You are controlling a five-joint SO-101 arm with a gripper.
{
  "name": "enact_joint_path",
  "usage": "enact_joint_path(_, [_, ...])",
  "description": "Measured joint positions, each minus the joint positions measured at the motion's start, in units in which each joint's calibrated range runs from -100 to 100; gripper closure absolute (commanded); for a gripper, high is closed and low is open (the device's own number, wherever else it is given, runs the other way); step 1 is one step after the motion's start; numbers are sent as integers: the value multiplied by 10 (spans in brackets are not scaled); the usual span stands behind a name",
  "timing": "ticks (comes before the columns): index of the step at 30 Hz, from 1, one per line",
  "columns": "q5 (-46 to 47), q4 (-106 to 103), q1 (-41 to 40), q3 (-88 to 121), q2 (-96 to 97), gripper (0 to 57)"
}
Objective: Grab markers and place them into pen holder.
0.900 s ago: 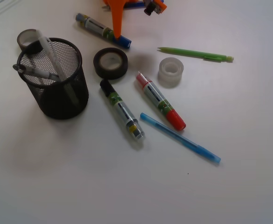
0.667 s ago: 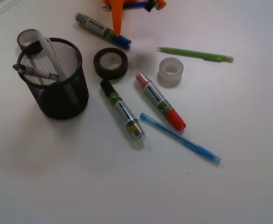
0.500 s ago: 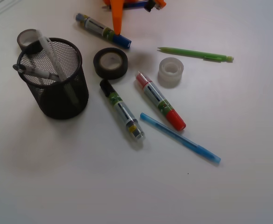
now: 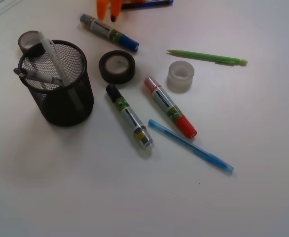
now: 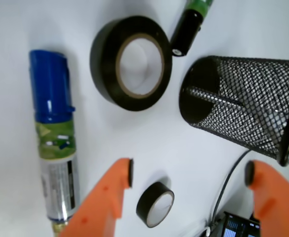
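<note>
Three markers lie on the white table. The blue-capped marker (image 4: 109,32) (image 5: 53,143) is at the back, the black-capped marker (image 4: 128,115) (image 5: 186,29) in the middle, and the red-capped marker (image 4: 170,106) to its right. The black mesh pen holder (image 4: 65,106) (image 5: 253,98) stands at the left with thin pens in it. My gripper (image 4: 108,17) (image 5: 189,173) hangs at the top edge, just above the blue-capped marker's tail end. It is open, its orange fingers (image 5: 115,192) wide apart and holding nothing.
A black tape roll (image 4: 117,66) (image 5: 131,61) lies between the blue-capped and black-capped markers. A small tape roll (image 4: 28,39) (image 5: 155,204) sits behind the holder. A clear tape roll (image 4: 180,75), a green pencil (image 4: 206,57) and a thin blue pen (image 4: 190,145) lie to the right.
The gripper has pulled back toward the top edge and shifted left, off the blue-capped marker's cap end. Both fingers now show apart. No object has moved.
</note>
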Motion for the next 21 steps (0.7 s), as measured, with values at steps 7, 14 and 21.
enact_joint_path(7, [-36, 19, 0, -199, 248, 313])
enact_joint_path(14, [-109, 73, -4, -344, 631, 313])
enact_joint_path(21, [-184, 75, -21, -297, 679, 313])
